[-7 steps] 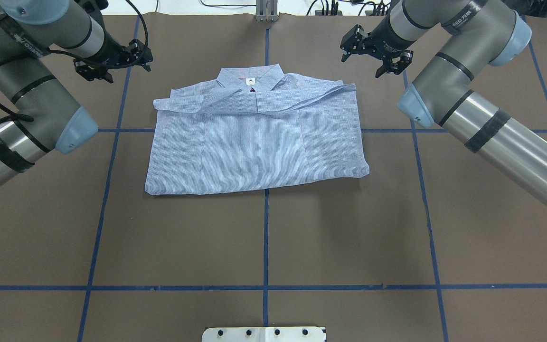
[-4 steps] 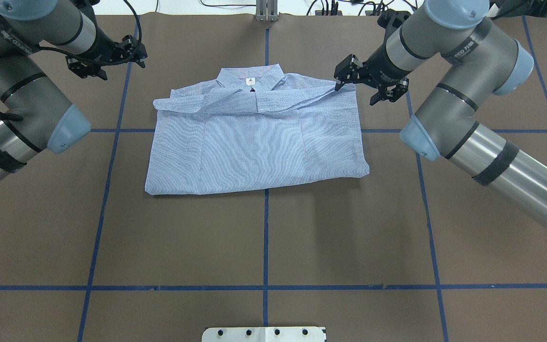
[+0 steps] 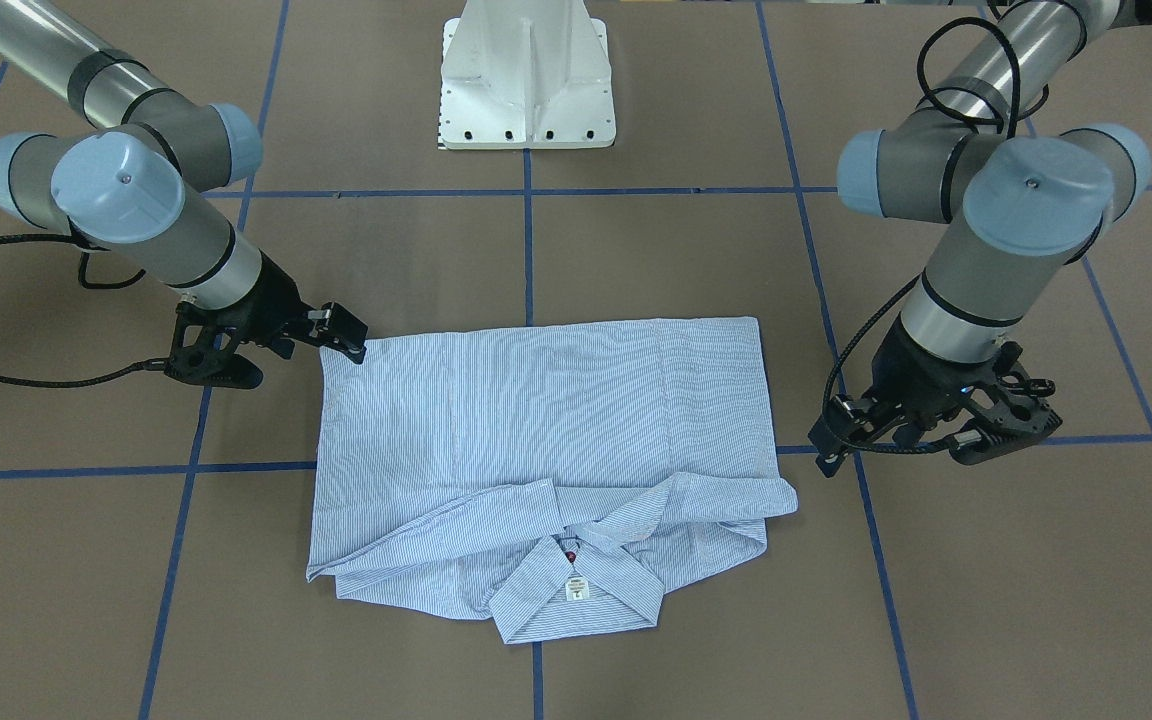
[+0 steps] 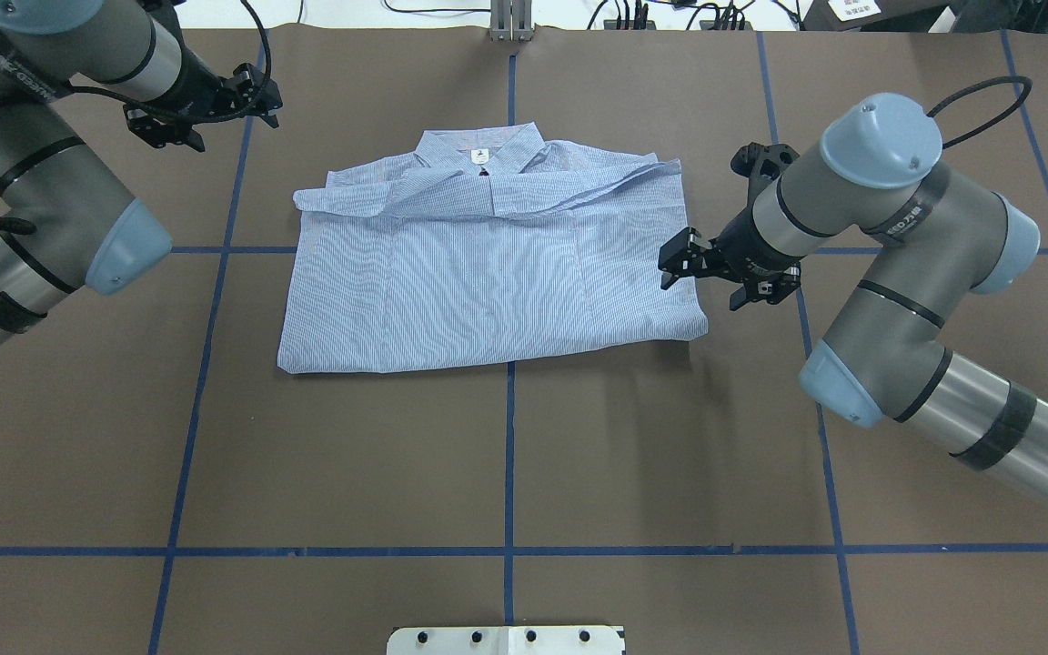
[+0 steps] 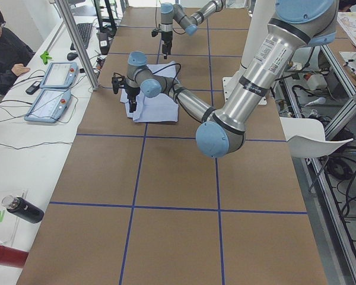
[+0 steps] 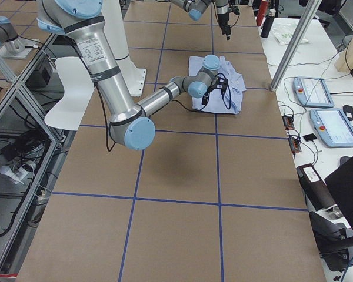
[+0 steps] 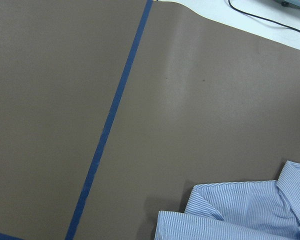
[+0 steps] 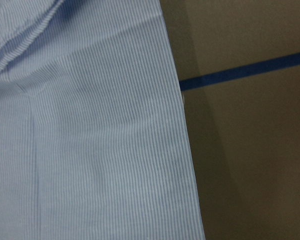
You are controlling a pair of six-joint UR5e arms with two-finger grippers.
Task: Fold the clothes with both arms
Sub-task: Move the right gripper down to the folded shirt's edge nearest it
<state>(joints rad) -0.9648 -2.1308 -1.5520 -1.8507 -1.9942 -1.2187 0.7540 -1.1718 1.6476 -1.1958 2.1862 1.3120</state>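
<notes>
The right gripper [image 4: 701,289] has its fingers [image 4: 677,257] spread wide and holds nothing. One finger overlaps the right edge of the folded striped shirt [image 4: 488,282], at the shirt's 3 o'clock; whether it touches cannot be told. The left gripper [image 4: 233,132], fingers apart and empty, hangs over the table [image 4: 351,473] at the shirt's 10 o'clock, well apart from it. Seen from overhead, the shirt lies mid-table with its collar [image 4: 447,144] toward 12 o'clock. Its white neck label [image 4: 480,156] is too small to read. A black band [image 4: 908,216] on the right arm [image 4: 888,300] shows the letters "EED".
</notes>
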